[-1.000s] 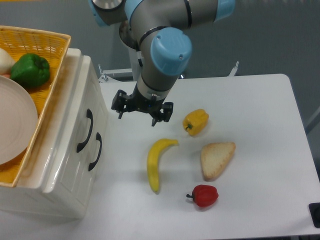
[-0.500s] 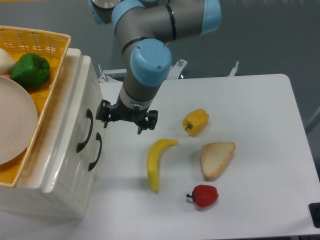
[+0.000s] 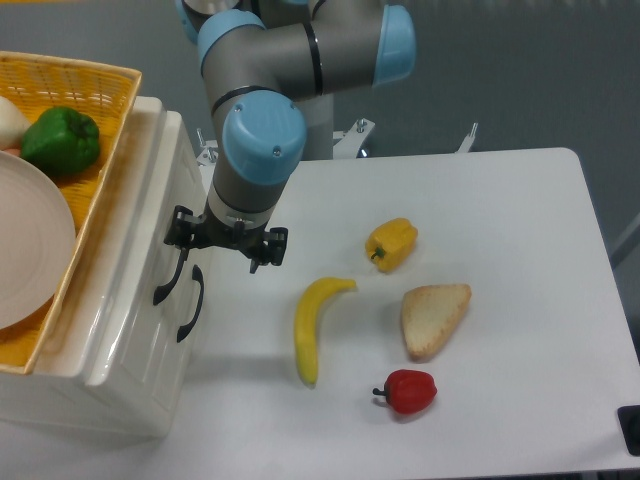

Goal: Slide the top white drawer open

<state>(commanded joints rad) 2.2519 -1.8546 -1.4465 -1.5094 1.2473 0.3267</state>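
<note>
1. The tool [image 3: 226, 240] hangs with its jaws spread wide and nothing between them; one finger [image 3: 181, 232] sits right at the upper end of the top drawer's handle [image 3: 170, 268].
2. The top drawer [image 3: 150, 250] lies just to the tool's side, its front flush with the cabinet [image 3: 120, 370], so I judge it fully shut (no gap shows along its edge).
3. Done so far: the approach only. Left: grip or hook the handle, then pull the drawer out over the tabletop [image 3: 500, 220].
4. The lower handle [image 3: 190, 303] sits just below the tool and close to the target, so the aim must stay on the upper one.
5. Against the earlier frames, the tool has travelled sideways towards the cabinet, from above the banana [image 3: 313, 322] to the drawer front; its spread looks unchanged.
6. On the far side of the tool, the banana, yellow pepper [image 3: 391, 243], bread [image 3: 433, 318] and red pepper [image 3: 407, 391] have not moved.
</note>
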